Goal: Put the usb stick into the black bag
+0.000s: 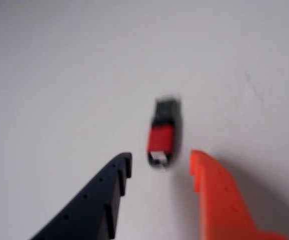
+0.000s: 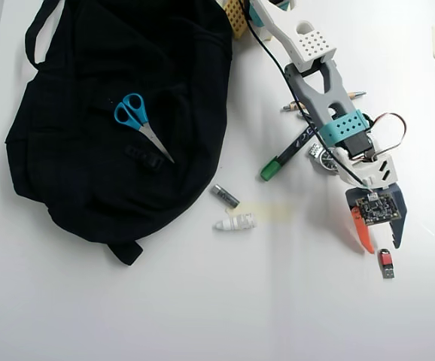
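The usb stick (image 2: 386, 263) is a tiny red stick with dark ends, lying flat on the white table at the lower right of the overhead view. In the wrist view the usb stick (image 1: 162, 132) lies just beyond and between my fingertips. My gripper (image 2: 381, 247) is open and empty, just above the stick, with its orange finger (image 1: 209, 190) on one side and its dark finger (image 1: 104, 195) on the other. The gripper (image 1: 160, 157) does not touch the stick. The black bag (image 2: 89, 173) lies far off at the upper left of the overhead view.
Blue-handled scissors (image 2: 138, 120) lie on the bag. A dark grey cylinder (image 2: 223, 195) and a white ribbed piece (image 2: 235, 223) lie between bag and arm. A green-capped marker (image 2: 281, 160) and a pen (image 2: 349, 95) lie under the arm.
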You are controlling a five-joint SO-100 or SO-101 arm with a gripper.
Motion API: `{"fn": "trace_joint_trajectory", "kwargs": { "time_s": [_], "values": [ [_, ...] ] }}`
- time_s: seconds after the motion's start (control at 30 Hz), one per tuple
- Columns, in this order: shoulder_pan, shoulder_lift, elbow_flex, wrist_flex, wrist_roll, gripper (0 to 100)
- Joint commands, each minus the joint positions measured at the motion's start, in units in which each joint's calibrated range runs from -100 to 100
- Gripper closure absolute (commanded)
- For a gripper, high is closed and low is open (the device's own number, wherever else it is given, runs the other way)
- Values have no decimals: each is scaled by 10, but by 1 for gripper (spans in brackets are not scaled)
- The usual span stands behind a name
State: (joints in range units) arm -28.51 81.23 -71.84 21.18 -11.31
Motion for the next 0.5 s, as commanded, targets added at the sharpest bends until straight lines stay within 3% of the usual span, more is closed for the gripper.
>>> {"fn": "trace_joint_trajectory", "kwargs": {
  "time_s": [0.0, 0.47],
  "values": [
    [3, -3, -5, -49, 16, 84],
    [-24, 56, -5, -170, 44, 84]
  ]
}}
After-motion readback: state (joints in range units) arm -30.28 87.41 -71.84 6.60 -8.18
